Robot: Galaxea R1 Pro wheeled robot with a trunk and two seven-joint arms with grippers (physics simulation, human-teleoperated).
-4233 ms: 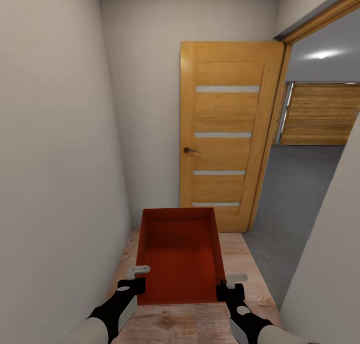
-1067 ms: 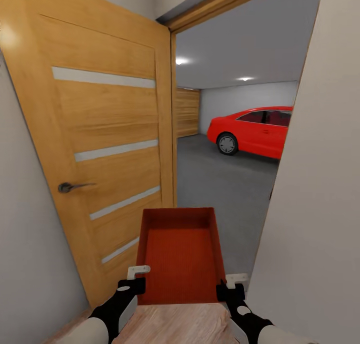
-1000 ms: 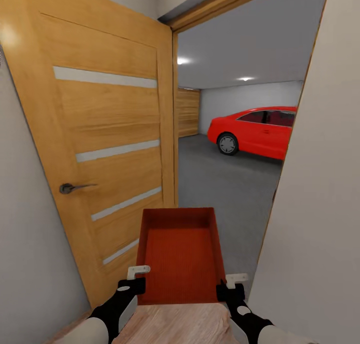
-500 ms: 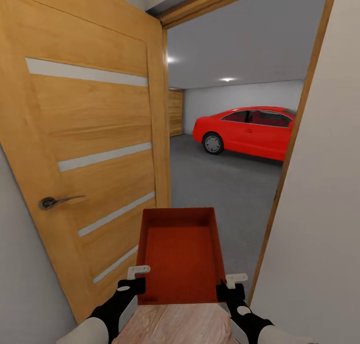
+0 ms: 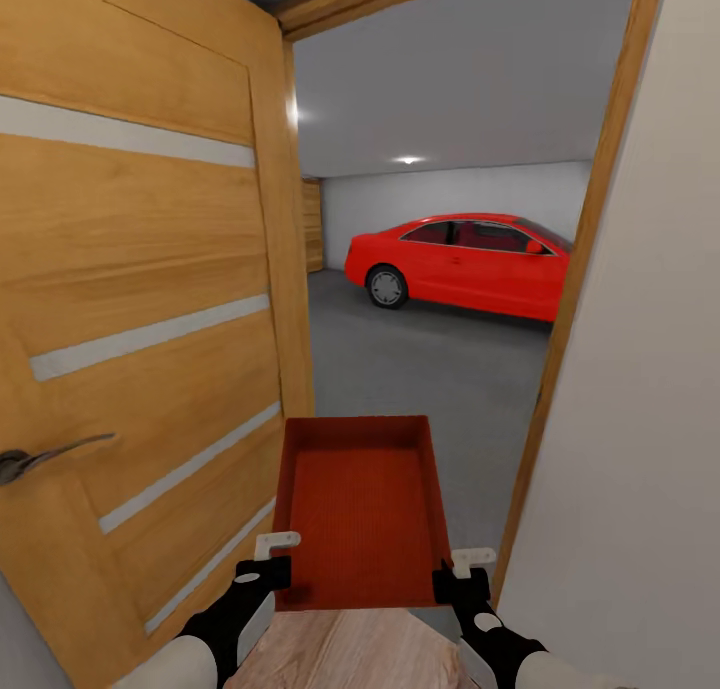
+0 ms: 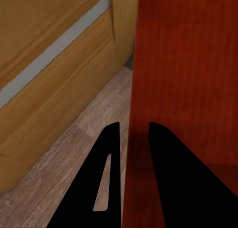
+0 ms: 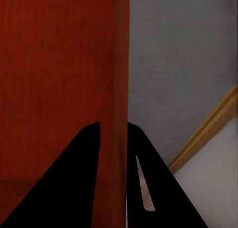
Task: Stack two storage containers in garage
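i've rolled closer to the doorway; the wooden door [image 5: 140, 319] now crowds my left. both grippers, left gripper [image 5: 268, 559] and right gripper [image 5: 462, 569], clamp the storage container [image 5: 360, 509]; the red car [image 5: 460, 264] sits ahead.

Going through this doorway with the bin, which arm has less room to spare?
Left, probably. The left gripper holds the storage container on the side close to the open door; the right gripper faces open garage floor before the door frame.

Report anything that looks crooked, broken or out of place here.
Nothing stands out. The bin is level and empty, with the left hand and right hand each clamped on a side wall. The door stands open, and the car is parked beyond on the garage floor.
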